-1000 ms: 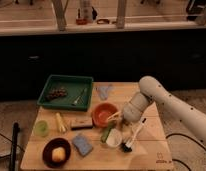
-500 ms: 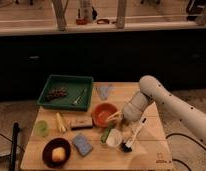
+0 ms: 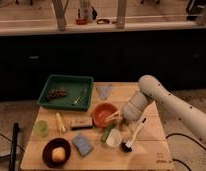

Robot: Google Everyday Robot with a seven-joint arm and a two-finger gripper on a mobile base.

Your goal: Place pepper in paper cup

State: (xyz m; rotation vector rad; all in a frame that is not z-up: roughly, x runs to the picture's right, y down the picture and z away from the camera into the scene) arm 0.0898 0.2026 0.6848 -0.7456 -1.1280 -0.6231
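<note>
- Nothing had visibly moved: the gripper [image 3: 117, 121] hung just above the paper cup [image 3: 114, 140].
- The pepper [image 3: 106, 134] leaned at the cup's rim. Whether the gripper held it, I could not tell, and the placing looked unfinished.

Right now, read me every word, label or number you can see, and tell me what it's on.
Nothing is legible.
Small dark mark on the table, near corner: too blurred to read.
The gripper, by the pepper and paper cup, bears no visible text.
</note>
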